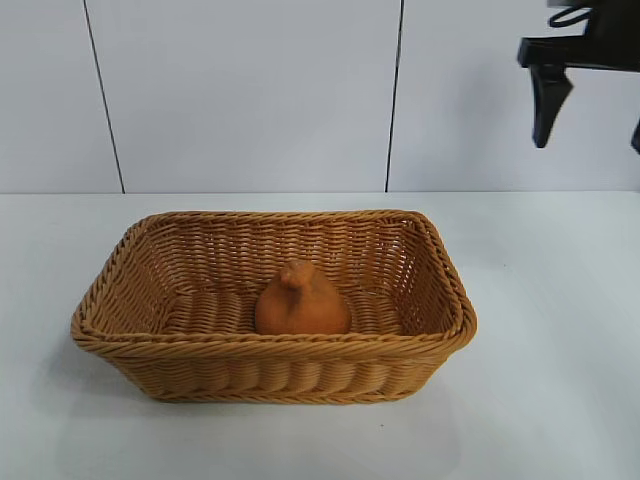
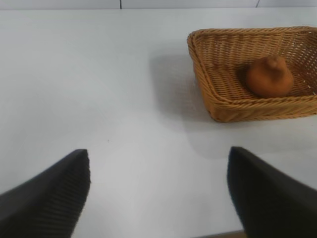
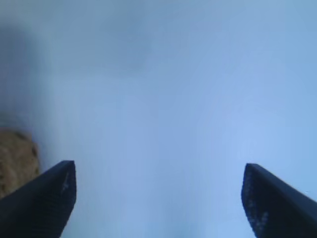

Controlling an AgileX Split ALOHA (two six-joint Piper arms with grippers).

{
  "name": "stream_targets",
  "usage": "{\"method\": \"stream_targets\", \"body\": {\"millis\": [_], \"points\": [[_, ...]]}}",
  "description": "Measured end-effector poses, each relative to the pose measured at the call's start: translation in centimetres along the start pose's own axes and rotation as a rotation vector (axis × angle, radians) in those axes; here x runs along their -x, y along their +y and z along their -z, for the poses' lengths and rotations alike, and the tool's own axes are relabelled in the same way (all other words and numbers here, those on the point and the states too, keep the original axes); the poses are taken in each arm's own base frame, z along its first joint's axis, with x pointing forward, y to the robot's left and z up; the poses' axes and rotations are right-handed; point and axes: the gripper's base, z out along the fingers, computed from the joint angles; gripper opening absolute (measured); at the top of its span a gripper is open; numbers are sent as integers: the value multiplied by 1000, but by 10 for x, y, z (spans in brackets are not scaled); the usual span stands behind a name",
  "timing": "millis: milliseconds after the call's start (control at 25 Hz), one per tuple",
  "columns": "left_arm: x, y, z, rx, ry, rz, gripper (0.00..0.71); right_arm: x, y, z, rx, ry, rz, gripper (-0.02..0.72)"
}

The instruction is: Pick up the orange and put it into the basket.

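The orange [image 1: 301, 301], a dull-orange lump with a knobby top, lies inside the golden-brown wicker basket [image 1: 150, 345] in the middle of the white table. Both also show in the left wrist view, the orange [image 2: 270, 77] inside the basket [image 2: 213, 94]. My right gripper [image 1: 590, 115] hangs high at the upper right, well above and to the right of the basket, open and empty [image 3: 158, 171]. My left gripper [image 2: 158, 158] is open and empty over bare table, apart from the basket; it is out of the exterior view.
The white table [image 1: 560, 380] surrounds the basket on all sides. A panelled white wall [image 1: 250, 90] stands behind the table. A blurred brown patch of the basket [image 3: 15, 158] shows at the edge of the right wrist view.
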Motion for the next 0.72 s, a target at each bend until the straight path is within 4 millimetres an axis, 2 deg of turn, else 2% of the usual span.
{"method": "stream_targets", "body": {"millis": [160, 320, 520, 720], "points": [[0, 0, 0, 0, 0, 0, 549, -13, -6, -4, 22, 43, 16, 620], [0, 0, 0, 0, 0, 0, 549, -46, -6, 2, 41, 97, 27, 620], [0, 0, 0, 0, 0, 0, 549, -109, -9, 24, 50, 142, 54, 620], [0, 0, 0, 0, 0, 0, 549, -178, -13, 62, 55, 71, 64, 620]]}}
